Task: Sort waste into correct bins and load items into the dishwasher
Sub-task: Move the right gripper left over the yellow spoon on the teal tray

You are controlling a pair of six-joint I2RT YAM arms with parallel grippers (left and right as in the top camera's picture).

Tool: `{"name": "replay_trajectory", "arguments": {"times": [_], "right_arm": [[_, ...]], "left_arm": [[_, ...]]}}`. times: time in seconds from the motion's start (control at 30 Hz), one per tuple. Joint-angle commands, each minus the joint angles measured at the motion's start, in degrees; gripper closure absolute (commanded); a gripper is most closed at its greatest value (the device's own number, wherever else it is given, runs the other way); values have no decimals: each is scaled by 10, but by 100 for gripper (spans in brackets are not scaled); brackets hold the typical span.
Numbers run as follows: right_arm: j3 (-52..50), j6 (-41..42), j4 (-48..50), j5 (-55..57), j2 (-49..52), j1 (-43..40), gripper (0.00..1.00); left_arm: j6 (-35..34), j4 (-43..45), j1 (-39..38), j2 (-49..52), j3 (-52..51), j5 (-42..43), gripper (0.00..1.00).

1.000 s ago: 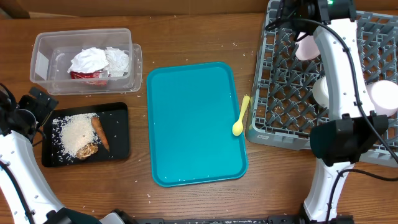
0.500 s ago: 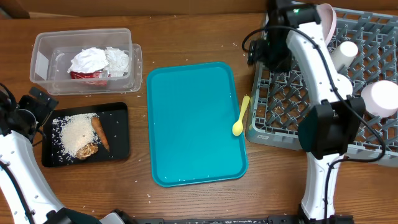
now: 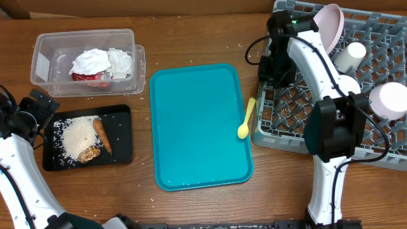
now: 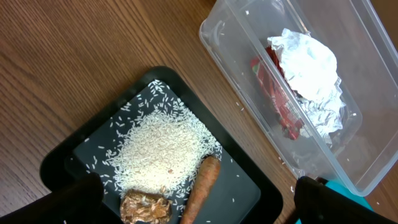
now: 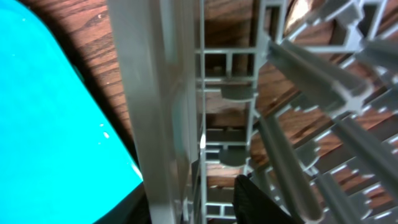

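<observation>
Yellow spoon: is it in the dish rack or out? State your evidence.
Out. The spoon lies along the teal tray's right rim, outside the rack's left wall.

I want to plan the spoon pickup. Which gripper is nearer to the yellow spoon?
Right. The right gripper hangs at the left edge of the rack, close behind the spoon. The left gripper is far off, past the teal tray, beside the black tray.
</observation>
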Motion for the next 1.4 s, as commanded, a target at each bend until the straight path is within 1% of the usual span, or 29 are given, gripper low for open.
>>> {"name": "replay_trajectory", "arguments": {"times": [0.0,0.2,0.33,0.5,0.67,0.73,0.77,1.03,1.07,1.17,1.37], "right_arm": [[-2,-27,-12,64,1,-4,69],[-2,-94,-25,68,1,-7,70],[-2,-99,-23,75,0,-11,69],[-2,-101,-31,122,0,-26,69],[-2,-114,-32,112,0,-51,70],[-2,-116,-30,91,0,-58,70],[-2,-130,-31,75,0,-61,70],[-2,-155,-52,64,0,-61,70],[-2,-170,-55,49,0,-60,71],[-2,-188,-62,20,0,-54,82],[-2,-188,-70,16,0,-53,81]], "left_arm": [[-5,1,1,2,3,-4,0],[-5,1,1,2,3,-4,0],[-5,1,1,2,3,-4,0],[-5,1,1,2,3,-4,0],[-5,1,1,2,3,-4,0],[-5,1,1,2,3,-4,0],[-5,1,1,2,3,-4,0],[-5,1,1,2,3,-4,0],[-5,1,1,2,3,-4,0],[-5,1,1,2,3,-4,0],[-5,1,1,2,3,-4,0]]}}
